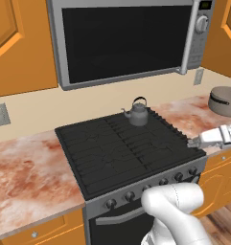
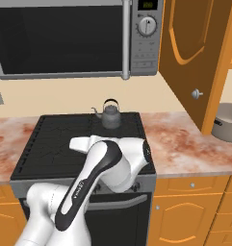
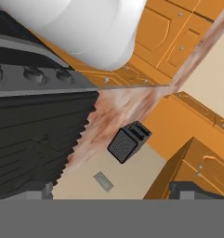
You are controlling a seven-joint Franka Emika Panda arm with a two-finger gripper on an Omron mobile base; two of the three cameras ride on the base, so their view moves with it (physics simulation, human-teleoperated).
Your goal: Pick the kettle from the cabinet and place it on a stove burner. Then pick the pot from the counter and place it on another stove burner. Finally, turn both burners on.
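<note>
Arched-handle metal kettle (image 1: pixel 138 114) on ribbed black grate (image 1: pixel 117 143) — pincer (image 3: pixel 113 189) spread wide, empty.

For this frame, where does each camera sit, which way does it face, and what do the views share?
Left base view: behind the arm's left, looking down at the cooktop; white arm at lower right.
Right base view: behind the arm's right, facing the cooktop and microwave; arm at lower left.
Hand view: on the hand, rolled, looking along the counter edge beside the cooktop; gripper fingertips at bottom.
Both base views share the kettle on a back burner and the pot.
</note>
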